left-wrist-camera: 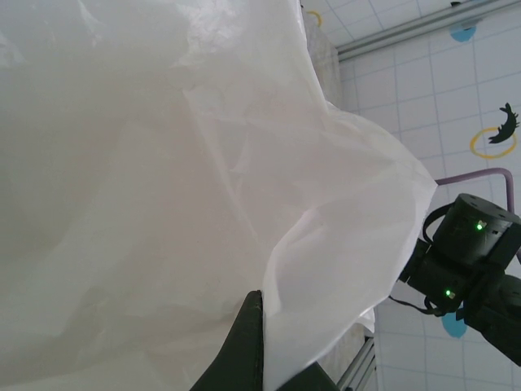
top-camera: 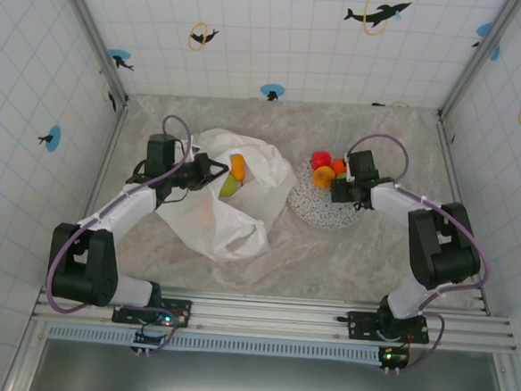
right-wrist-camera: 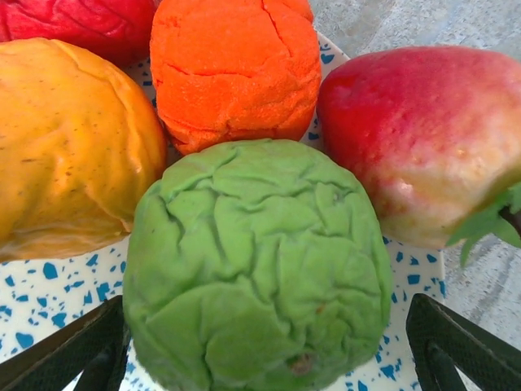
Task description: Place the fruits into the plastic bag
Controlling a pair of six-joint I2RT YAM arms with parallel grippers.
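Note:
The white plastic bag [top-camera: 232, 213] lies left of centre, and my left gripper [top-camera: 210, 171] is shut on its raised rim, holding the mouth up. An orange fruit [top-camera: 237, 165] and a green one [top-camera: 229, 186] rest inside. In the left wrist view the bag's film [left-wrist-camera: 163, 163] runs between my closed left gripper [left-wrist-camera: 264, 330]. My right gripper [right-wrist-camera: 264, 350] is open and low over the plate, its fingers [right-wrist-camera: 456, 346] either side of a green fruit [right-wrist-camera: 256, 265], with a gap on the right. Around it lie an orange fruit [right-wrist-camera: 236, 73], a yellow-orange one [right-wrist-camera: 69, 147] and red ones [right-wrist-camera: 423, 134].
The speckled round plate [top-camera: 318, 210] sits right of the bag, almost touching it. Tiled walls enclose the marbled table [top-camera: 346, 255] on three sides. The right arm's wrist [left-wrist-camera: 472, 252] shows beyond the bag in the left wrist view.

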